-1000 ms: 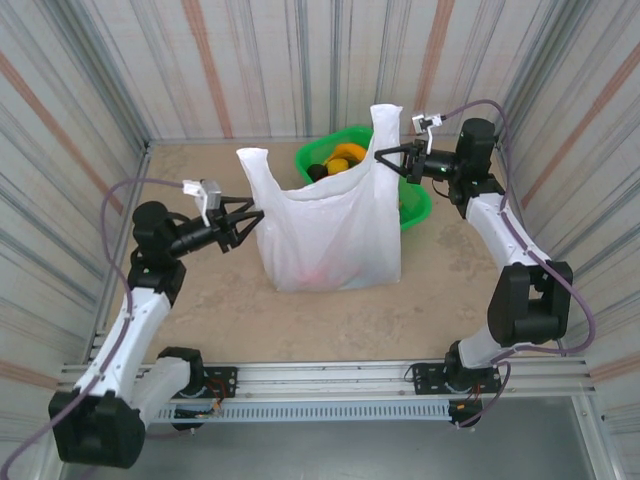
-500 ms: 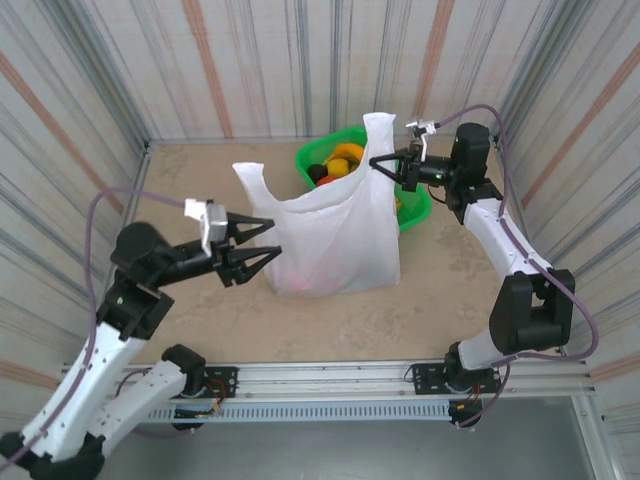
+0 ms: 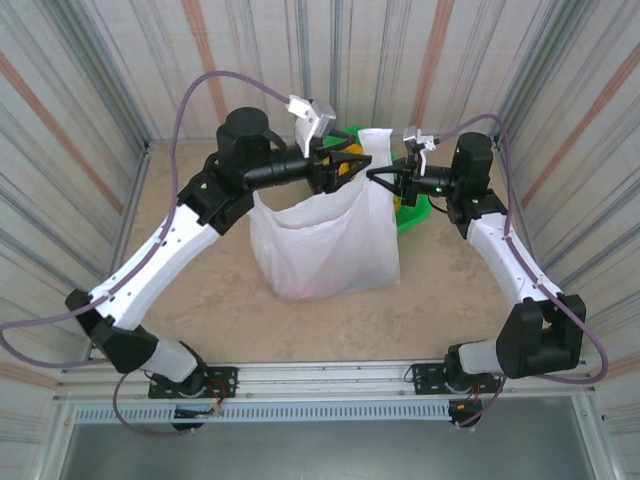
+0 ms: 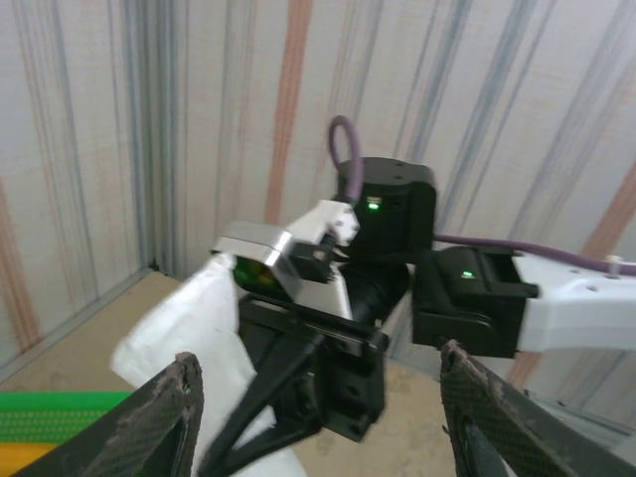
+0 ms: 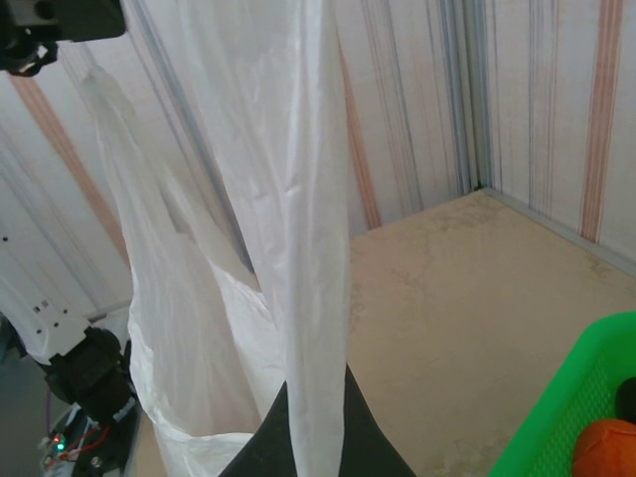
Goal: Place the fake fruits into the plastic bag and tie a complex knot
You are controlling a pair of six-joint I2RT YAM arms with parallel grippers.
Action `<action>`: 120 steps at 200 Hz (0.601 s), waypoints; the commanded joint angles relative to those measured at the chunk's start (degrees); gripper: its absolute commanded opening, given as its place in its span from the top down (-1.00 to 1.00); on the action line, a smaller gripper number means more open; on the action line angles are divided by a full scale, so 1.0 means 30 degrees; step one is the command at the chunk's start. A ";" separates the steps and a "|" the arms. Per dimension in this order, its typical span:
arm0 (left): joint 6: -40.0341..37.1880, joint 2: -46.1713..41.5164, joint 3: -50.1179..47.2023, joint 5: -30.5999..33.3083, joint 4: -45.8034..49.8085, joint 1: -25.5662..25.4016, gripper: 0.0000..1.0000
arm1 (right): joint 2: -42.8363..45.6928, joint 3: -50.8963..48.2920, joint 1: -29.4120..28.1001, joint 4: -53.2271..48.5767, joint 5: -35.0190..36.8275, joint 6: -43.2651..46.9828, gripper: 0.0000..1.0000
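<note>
Top external, first: finds the plastic bag (image 3: 320,240) standing mid-table, mouth up, broad panel facing the arms, long axis running left to right, just in front of the green basket (image 3: 420,212). Pinches the right handle loop (image 3: 376,140) in the right gripper (image 3: 378,177), jaws closed flat on the film; reads from the right wrist as a taut upright strip rising out of the fingers. Hovers the left gripper (image 3: 338,168) over the bag's far rim, jaws spread wide, nothing held, nose pointing right toward the other gripper. Finds the fake fruits (image 5: 606,444) in the basket, behind and below the left jaws, hence nearer the left arm. Likely calls for a short reach onto the bag beside the right gripper, then a close on the film.
</note>
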State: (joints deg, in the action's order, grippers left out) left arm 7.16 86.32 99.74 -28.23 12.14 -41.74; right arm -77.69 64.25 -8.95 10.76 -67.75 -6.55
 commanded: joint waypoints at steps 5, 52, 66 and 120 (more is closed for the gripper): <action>-0.0927 0.1189 0.1543 0.0788 0.1056 0.0123 -0.31 | 0.0523 -0.0228 -0.0267 -0.0161 -0.0654 0.0809 1.00; -0.0118 0.2621 0.2504 0.0567 0.0613 0.0938 -0.31 | 0.0823 -0.0396 -0.0474 0.0028 -0.0914 0.0952 1.00; 0.0023 0.2803 0.2447 0.0596 0.0451 0.1093 -0.31 | 0.0877 -0.0395 -0.0492 0.0015 -0.1008 0.0981 1.00; 0.0702 0.3369 0.2432 -0.1219 -0.0944 0.1629 -0.30 | 0.0795 -0.0354 -0.0642 -0.0043 -0.1149 0.0996 1.00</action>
State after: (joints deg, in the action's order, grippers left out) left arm 7.66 95.37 105.14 -27.68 12.88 -37.52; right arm -76.71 63.35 -10.20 10.39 -69.52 -5.26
